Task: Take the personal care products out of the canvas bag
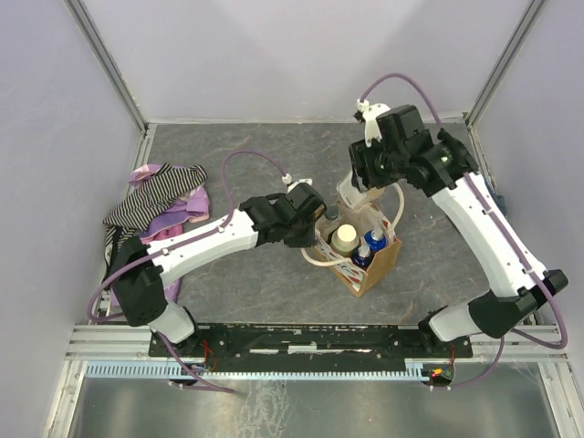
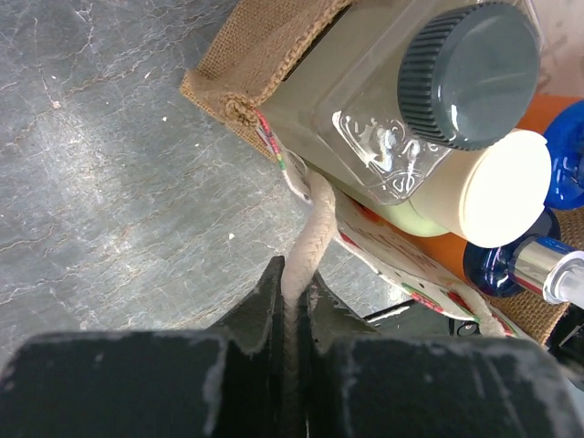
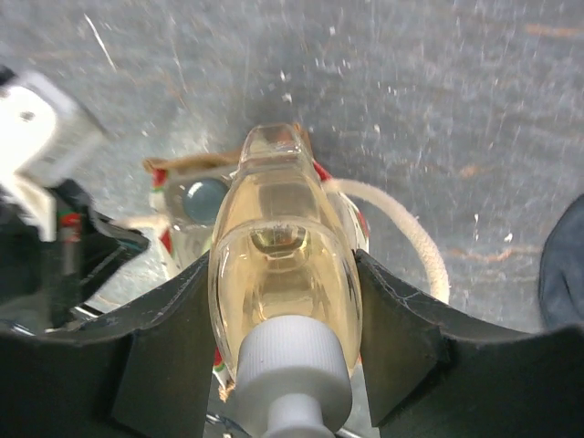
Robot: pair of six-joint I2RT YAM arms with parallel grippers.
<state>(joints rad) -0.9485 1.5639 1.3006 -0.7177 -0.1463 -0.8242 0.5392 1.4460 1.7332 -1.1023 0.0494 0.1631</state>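
The right gripper (image 3: 285, 301) is clamped around the amber bottle (image 3: 283, 274), its jaws pressing on the rounded body just below the white cap (image 3: 290, 370). In the overhead view that bottle (image 1: 351, 192) is held above the far edge of the canvas bag (image 1: 379, 265). The left gripper (image 2: 294, 301) is pinched tight on one cream rope handle (image 2: 306, 246) of the bag, apparently to hold the bag steady during the lift.

The bag stands on the grey surface (image 1: 274, 292) in the middle, between the two arms. Still inside it are the clear square bottle (image 2: 383, 100) with its dark cap, the cream bottle (image 2: 497, 187) beside it, and the orange-and-blue bottles (image 2: 525, 260) on the near right side. A heap of striped and purple clothes (image 1: 160, 201) lies well apart at the left.

The amber bottle looks like smooth, rounded plastic, light but likely slippery, so a grip across the widest part of the body seems safer than one on the cap. The bag is soft fabric and would probably tip or drag if not pinned by its handle. The remaining bottles stand packed close together, so their caps or necks seem the easiest places to take hold.
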